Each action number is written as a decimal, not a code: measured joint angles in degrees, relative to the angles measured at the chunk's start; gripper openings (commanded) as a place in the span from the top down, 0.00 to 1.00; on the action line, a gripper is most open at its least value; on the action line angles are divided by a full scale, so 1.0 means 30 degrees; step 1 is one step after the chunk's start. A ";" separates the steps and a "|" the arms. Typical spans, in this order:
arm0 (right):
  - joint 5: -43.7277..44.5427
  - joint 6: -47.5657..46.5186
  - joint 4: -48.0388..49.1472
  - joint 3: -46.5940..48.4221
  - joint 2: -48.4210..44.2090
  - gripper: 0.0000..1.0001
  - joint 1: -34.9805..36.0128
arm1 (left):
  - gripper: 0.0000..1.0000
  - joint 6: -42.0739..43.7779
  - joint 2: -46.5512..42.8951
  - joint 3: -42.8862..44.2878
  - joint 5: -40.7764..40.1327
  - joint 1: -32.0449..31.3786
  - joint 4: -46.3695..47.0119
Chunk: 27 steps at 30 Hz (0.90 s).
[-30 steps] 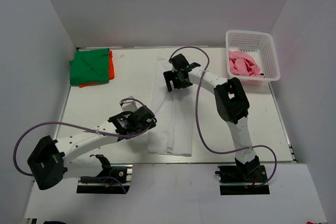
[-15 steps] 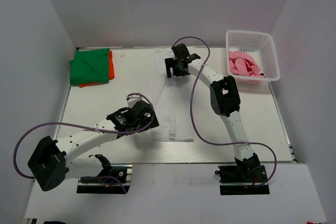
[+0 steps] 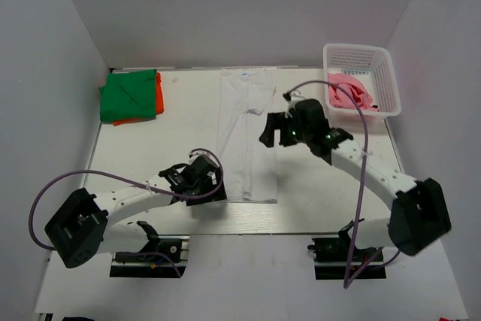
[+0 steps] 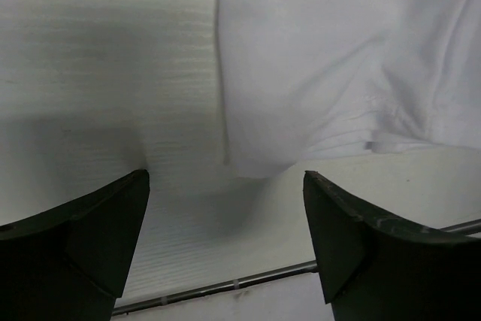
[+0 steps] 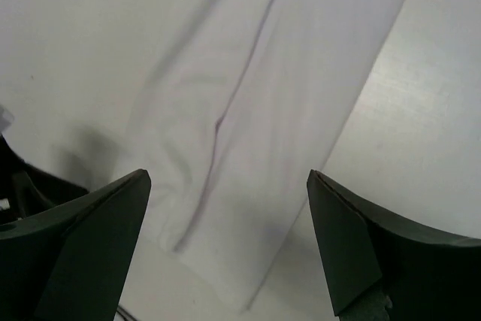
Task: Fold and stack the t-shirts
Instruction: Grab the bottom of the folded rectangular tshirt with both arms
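A white t-shirt (image 3: 246,134) lies flat as a long narrow strip from the far edge to the near edge of the table. It also shows in the left wrist view (image 4: 338,58) and the right wrist view (image 5: 255,110). My left gripper (image 3: 209,188) is open and empty at the strip's near left corner (image 4: 225,216). My right gripper (image 3: 276,130) is open and empty above the strip's right edge, about midway along it (image 5: 229,223). A folded green t-shirt (image 3: 129,95) lies on an orange one (image 3: 159,100) at the far left. A pink t-shirt (image 3: 350,92) lies crumpled in the basket.
A white lattice basket (image 3: 361,56) stands at the far right corner. White walls close in the table on three sides. The table's near edge with a metal rail (image 4: 225,285) runs just short of the left gripper.
The white shirt was drawn toward the far edge and now lies stretched out. My right gripper moved back from the far end to the strip's right side. My left gripper shifted to the near left corner.
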 measured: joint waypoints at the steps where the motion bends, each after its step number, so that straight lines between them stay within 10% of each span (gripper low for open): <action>1: -0.0138 0.0364 0.0284 -0.1231 -0.0998 0.10 0.0000 | 0.12 0.0029 0.0000 -0.0197 0.0153 0.0000 0.0226; 23: -0.4940 0.5049 0.0758 -1.0965 -0.4102 0.21 0.0546 | 0.73 0.0153 0.1698 -0.0911 0.2637 0.0029 0.4131; 27: -0.5151 0.5071 0.1297 -1.1001 -0.3541 0.44 0.0612 | 0.86 0.0022 0.2127 -0.0758 0.2922 0.0029 0.4255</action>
